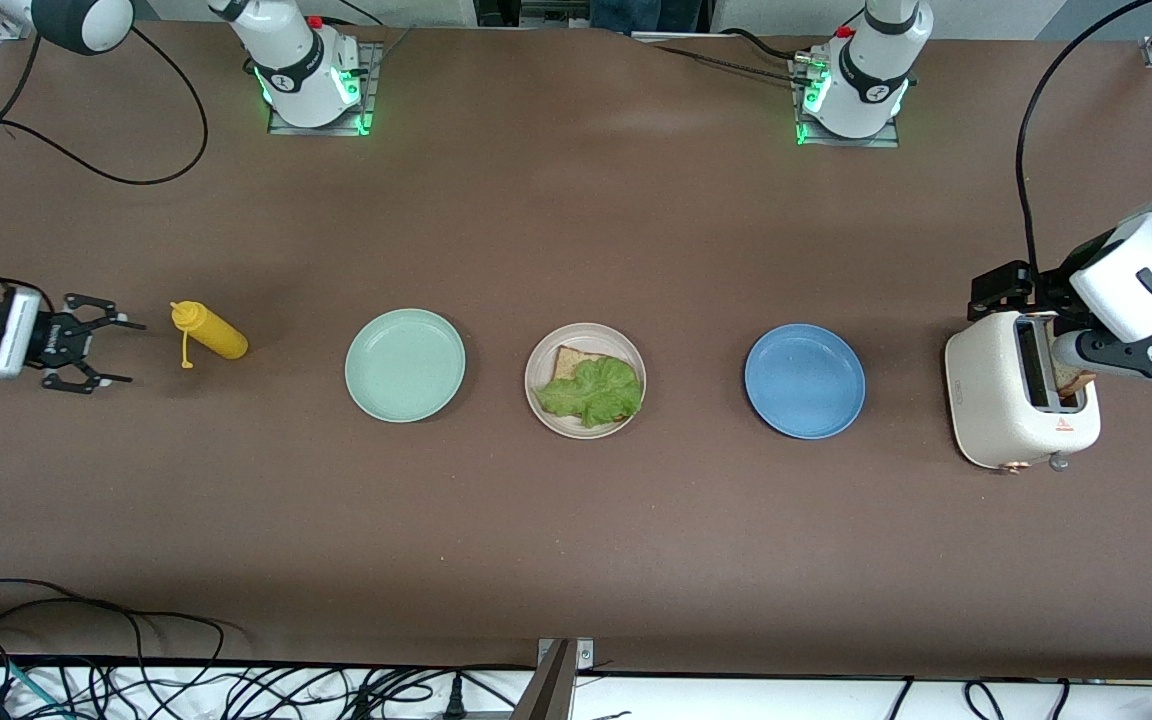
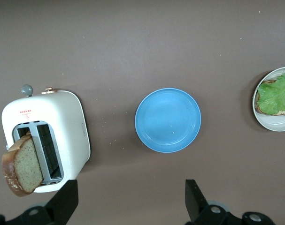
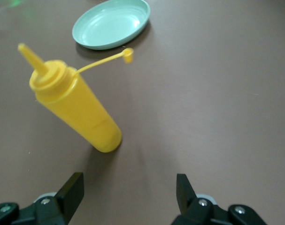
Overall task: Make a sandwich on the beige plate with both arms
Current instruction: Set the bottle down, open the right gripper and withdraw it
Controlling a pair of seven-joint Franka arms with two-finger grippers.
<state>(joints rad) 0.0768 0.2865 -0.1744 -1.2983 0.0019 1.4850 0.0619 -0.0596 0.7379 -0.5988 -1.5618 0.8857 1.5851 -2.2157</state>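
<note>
Sitting mid-table between 2 other plates, the beige plate [image 1: 538, 372] carries 1 slice of bread [image 1: 568, 361] with a ruffled lettuce leaf [image 1: 591, 391] lying on top; no second slice covers it. The same plate shows at the edge of the left wrist view. The mint-green plate [image 1: 405, 364] lies toward the right arm's end of it, the blue plate [image 1: 804, 380] toward the left arm's end. Both hold nothing.

White toaster [image 1: 1006, 405] stands at the left arm's end of the table, well apart from the blue plate. 1 bread slice [image 2: 23, 164] sticks up out of a slot, tilted outward.

Left gripper [image 2: 131, 197] hangs above the table by the toaster, fingers spread wide, nothing between them. In the front view its black frame overlaps the toaster's top; contact cannot be told.

Right gripper [image 1: 112, 350] sits low at the right arm's end of the table, fingers wide apart and empty, pointing at the yellow squeeze bottle [image 1: 212, 333]. The bottle stands just beside the fingertips, not touching, cap off and dangling on its tether [image 3: 103, 62].
</note>
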